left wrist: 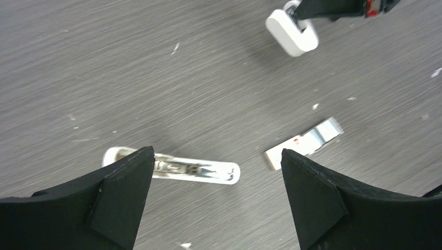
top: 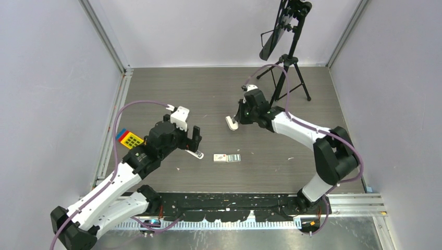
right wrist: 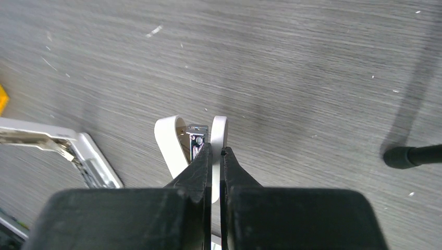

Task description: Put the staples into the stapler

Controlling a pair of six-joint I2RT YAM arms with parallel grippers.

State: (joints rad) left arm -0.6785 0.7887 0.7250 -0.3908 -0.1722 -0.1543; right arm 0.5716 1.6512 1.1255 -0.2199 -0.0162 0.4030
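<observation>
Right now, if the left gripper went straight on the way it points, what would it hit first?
Most likely the bare table top, beyond the long white stapler. Depth is hard to judge.

1. A robotics lab test cell, viewed from above.
2. Plain pale walls [top: 47, 78] close in three sides, joined at the corners by bare aluminium posts [top: 105, 39].
3. A left arm [top: 120, 177] and a right arm [top: 312, 135], both white and black, are bolted to a black rail [top: 229, 202] at the near edge of a grey wood-grain table [top: 208, 94].
4. Purple cables [top: 143, 102] loop from the arms.
5. A black tripod [top: 290, 65] stands at the far end, carrying a tilted dark panel [top: 273, 36].
</observation>
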